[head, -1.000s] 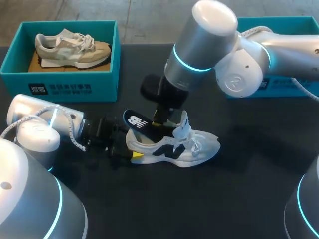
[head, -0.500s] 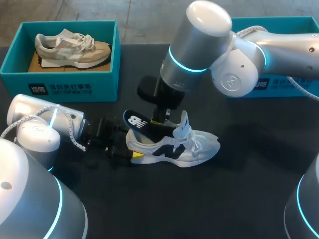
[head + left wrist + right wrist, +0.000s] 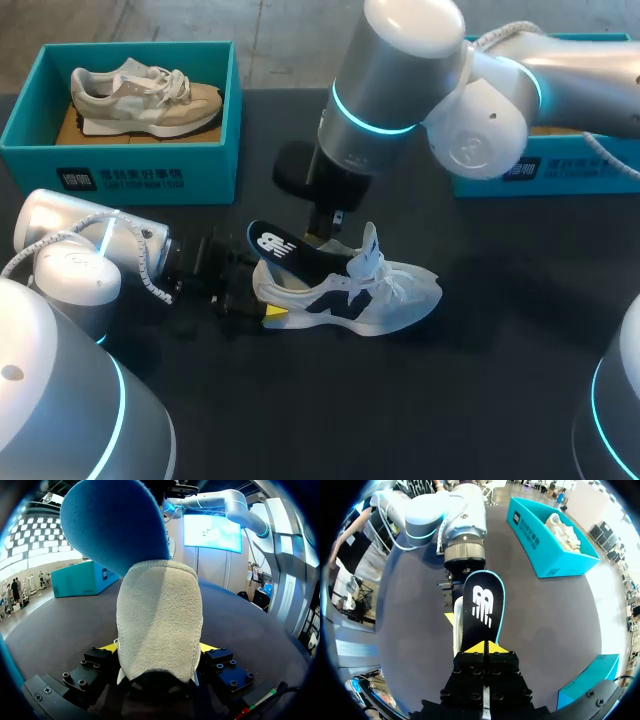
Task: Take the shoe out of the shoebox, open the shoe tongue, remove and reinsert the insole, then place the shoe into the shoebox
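A white shoe with dark trim lies on its sole mid-table, toe to the right. My left gripper holds its heel; in the left wrist view the grey heel sits between both yellow tips. A black insole with a blue rim slants up out of the heel opening, and its blue underside rises ahead of the left gripper. My right gripper hangs over the insole's front end. In the right wrist view it is shut, tips together over the near end of the insole.
A teal shoebox holding a beige shoe stands at the back left. A second teal box stands at the back right, partly behind my right arm. The dark tabletop in front of the shoe is bare.
My right gripper's fingers have closed, and the right arm has lifted and shifted slightly to the left. The shoe, the insole and the left gripper have stayed where they were.
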